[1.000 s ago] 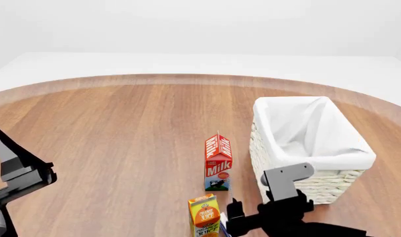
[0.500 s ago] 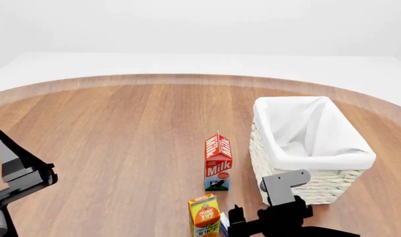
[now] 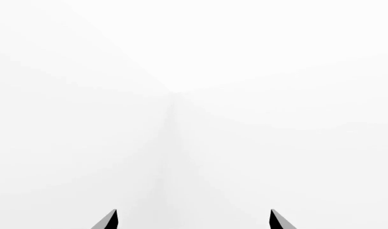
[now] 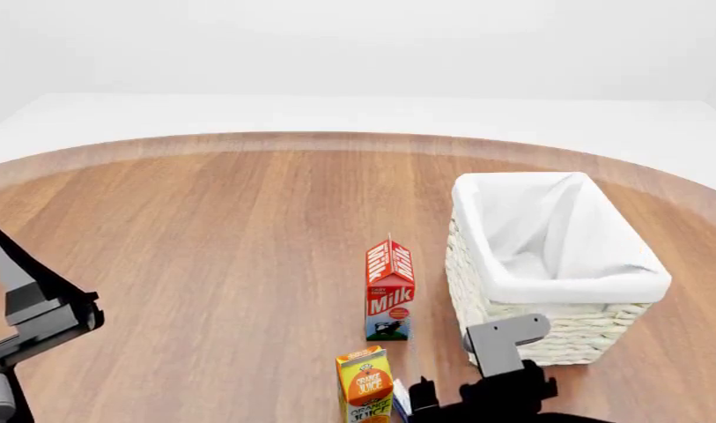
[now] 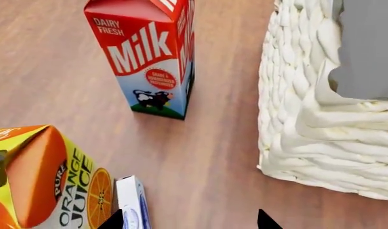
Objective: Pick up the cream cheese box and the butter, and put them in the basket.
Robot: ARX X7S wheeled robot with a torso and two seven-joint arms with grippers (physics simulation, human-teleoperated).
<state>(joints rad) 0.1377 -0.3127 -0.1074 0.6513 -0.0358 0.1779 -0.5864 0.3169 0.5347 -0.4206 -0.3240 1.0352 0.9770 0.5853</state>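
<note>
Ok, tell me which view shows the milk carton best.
The right wrist view: the milk carton fills much of it, label and cow picture legible. The head view shows the whole carton upright beside the basket, but small. The left wrist view shows only blank white and its own fingers.

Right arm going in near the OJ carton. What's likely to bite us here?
1. The cream cheese box stands tight beside the orange juice carton; an open right gripper finger may catch and tip the carton.
2. The milk carton stands close ahead, easy to knock.
3. The basket wall crowds the other side, so a swing could hit it.
</note>
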